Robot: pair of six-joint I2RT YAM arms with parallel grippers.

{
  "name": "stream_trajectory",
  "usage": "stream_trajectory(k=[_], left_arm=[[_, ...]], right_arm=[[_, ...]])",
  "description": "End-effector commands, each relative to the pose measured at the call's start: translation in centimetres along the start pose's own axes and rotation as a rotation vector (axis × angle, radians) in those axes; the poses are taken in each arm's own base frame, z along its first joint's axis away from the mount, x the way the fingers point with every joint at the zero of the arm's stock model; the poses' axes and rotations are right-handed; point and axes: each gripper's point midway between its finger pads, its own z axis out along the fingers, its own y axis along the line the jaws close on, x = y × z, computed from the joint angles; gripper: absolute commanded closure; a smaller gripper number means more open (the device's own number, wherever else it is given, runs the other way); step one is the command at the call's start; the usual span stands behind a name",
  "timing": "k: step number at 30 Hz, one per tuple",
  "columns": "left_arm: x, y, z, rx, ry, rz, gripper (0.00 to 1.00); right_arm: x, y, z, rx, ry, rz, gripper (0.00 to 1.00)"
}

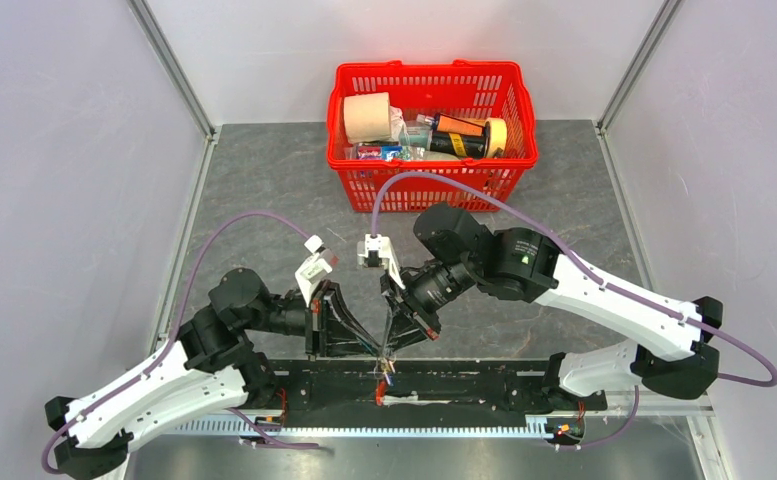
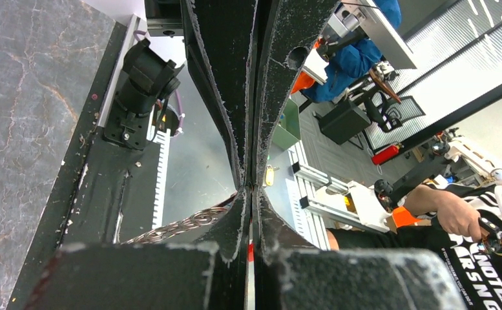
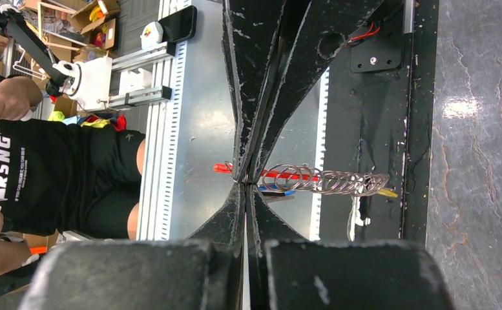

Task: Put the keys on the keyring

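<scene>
Twin robot arms — white shells, black joints.
The left arm [image 1: 154, 385] and right arm [image 1: 614, 300] wear glossy white plastic shells over round black joints, each with a looping purple cable [image 1: 444, 178]; a small green light [image 1: 526, 258] glows on the right arm's black housing, white camera blocks [image 1: 314, 270] sit at the wrists, and the long tapering black fingers [image 2: 225, 97] are scuffed with pale flecks.
</scene>
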Motion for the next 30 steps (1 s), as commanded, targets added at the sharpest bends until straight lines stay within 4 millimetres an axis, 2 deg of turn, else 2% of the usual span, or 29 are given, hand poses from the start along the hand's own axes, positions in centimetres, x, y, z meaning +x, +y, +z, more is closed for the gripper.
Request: stream_trajectory(k=[1, 4, 8, 13, 15, 21, 24, 30], left_arm=[[-1.0, -0.5, 0.1, 0.012, -0.036, 0.032, 0.98], [-1.1, -0.5, -0.1, 0.009, -0.047, 0.048, 0.98], [-1.4, -0.3, -0.2, -0.004, -0.072, 0.069, 0.98], [-2.4, -0.7, -0.5, 0.005, -0.128, 0.119, 0.98], [-3.0, -1.4, -0.6, 0.03, -0.161, 0.151, 0.98], [-4.6, -3.3, -1.1, 0.093, -0.241, 0.235, 0.98], [-5.6, -4.0, -1.4, 0.104, -0.279, 0.28, 0.98], [-7.0, -4.0, -1.0, 0.085, -0.306, 0.33, 0.98]], right_arm=[[-0.6, 1.0, 0.0, -0.043, -0.014, -0.06, 1.0], [-0.5, 1.1, -0.1, -0.041, -0.019, -0.065, 0.99], [-1.3, 1.8, -1.1, -0.024, -0.07, -0.091, 0.77], [-2.6, 2.4, -2.9, 0.045, -0.165, -0.124, 0.61], [-3.1, 2.6, -3.4, 0.057, -0.197, -0.132, 0.57], [-4.4, 2.2, -4.1, 0.117, -0.266, -0.115, 0.55], [-4.9, 2.0, -3.8, 0.12, -0.273, -0.088, 0.55], [-5.8, 1.7, -3.6, 0.138, -0.292, -0.042, 0.54]])
